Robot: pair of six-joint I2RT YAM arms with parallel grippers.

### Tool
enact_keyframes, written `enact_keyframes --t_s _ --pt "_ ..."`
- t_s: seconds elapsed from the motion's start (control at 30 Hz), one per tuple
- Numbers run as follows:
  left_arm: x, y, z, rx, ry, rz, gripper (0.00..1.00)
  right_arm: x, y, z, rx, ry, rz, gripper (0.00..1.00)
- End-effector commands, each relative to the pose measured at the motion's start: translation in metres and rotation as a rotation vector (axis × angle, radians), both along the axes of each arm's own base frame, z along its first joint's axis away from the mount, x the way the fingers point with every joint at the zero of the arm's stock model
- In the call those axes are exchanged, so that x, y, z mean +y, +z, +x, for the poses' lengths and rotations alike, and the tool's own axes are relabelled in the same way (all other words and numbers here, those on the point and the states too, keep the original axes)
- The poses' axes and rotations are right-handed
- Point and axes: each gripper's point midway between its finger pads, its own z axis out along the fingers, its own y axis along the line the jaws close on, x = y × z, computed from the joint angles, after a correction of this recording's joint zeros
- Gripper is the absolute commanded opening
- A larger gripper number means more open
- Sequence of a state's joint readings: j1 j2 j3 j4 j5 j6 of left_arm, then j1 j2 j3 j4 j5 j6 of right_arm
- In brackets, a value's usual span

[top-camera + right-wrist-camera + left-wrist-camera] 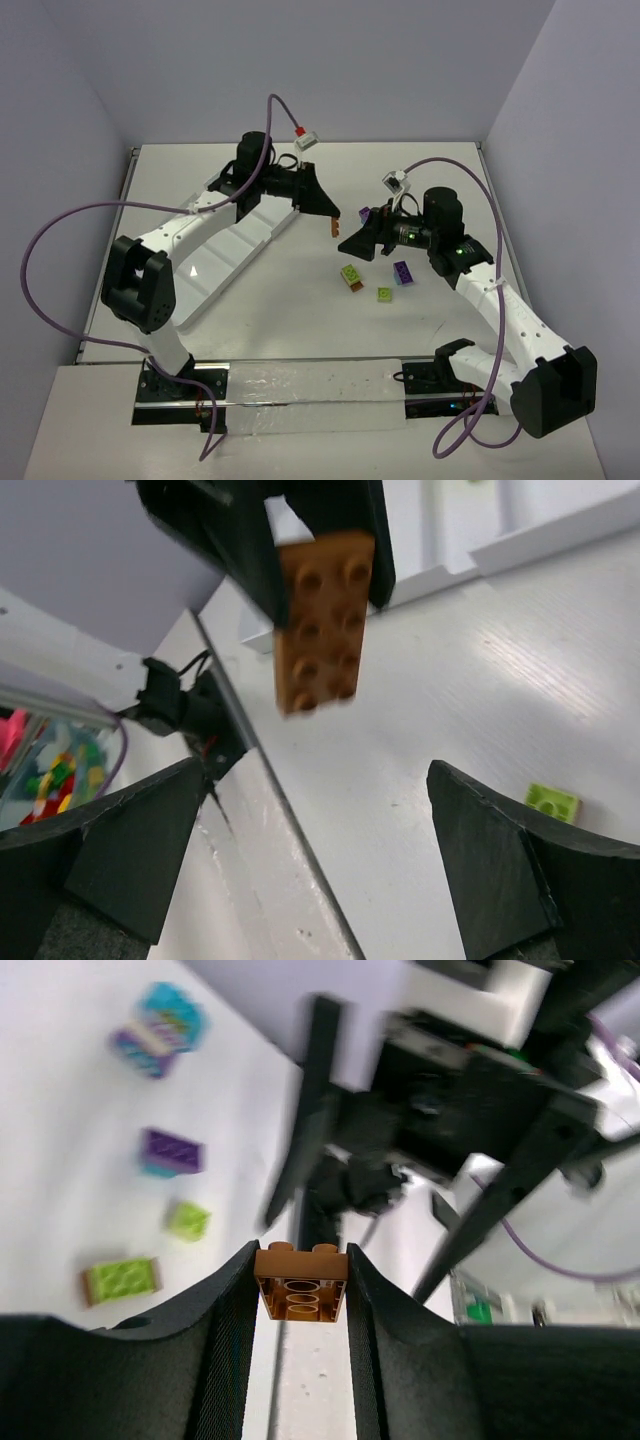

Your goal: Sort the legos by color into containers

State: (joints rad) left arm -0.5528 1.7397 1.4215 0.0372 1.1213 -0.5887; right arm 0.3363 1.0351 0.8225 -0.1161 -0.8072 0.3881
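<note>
An oblong orange-brown lego [300, 1280] hangs above the table, with my left gripper [300, 1252] shut on it; from above it shows at the fingertips [331, 227]. In the right wrist view the same brick [320, 620] hangs studs-forward from the left fingers [250, 530]. My right gripper [318, 770] stands wide open just below and in front of it, nothing between its fingers. The white tray of containers [240, 245] lies under the left arm. On the table lie a lime-on-brown lego [351, 275], a purple-and-teal one [403, 272] and a small lime one [384, 294].
Another purple lego [366, 214] sits behind the right gripper [352, 243]. The two grippers are close together mid-table. A bin of mixed coloured bricks [50, 770] shows beyond the table edge [270, 780]. Purple cables loop over both arms.
</note>
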Motion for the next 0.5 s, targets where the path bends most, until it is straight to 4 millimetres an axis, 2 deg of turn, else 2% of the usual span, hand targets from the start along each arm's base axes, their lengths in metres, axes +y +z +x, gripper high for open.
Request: enact_keyframes --t_s 0.0,0.1,0.17,0.2,0.27,0.33,0.47 --pt "0.036 -0.003 0.038 0.029 0.220 0.028 0.00 -0.018 0.013 0.011 -0.075 -0.145 -0.067 1.00" --pt "0.075 -0.015 0.066 0.074 0.431 0.097 0.00 -0.032 0.012 0.018 -0.097 -0.251 -0.102 1.00" --pt "0.114 -0.041 0.090 0.129 0.675 0.242 0.00 -0.042 0.017 0.021 -0.116 -0.327 -0.108 1.00" --pt "0.132 -0.045 0.095 0.134 0.762 0.280 0.00 -0.049 0.016 0.025 -0.119 -0.375 -0.118 1.00" --pt "0.179 -0.068 0.111 0.169 1.037 0.439 0.00 -0.057 0.016 0.032 -0.118 -0.443 -0.128 1.00" --pt "0.233 -0.088 0.115 0.198 1.300 0.621 0.00 -0.062 0.016 0.036 -0.116 -0.486 -0.133 1.00" --pt "0.302 -0.107 0.112 0.239 1.596 0.815 0.00 -0.064 0.009 0.043 -0.099 -0.510 -0.149 1.00"
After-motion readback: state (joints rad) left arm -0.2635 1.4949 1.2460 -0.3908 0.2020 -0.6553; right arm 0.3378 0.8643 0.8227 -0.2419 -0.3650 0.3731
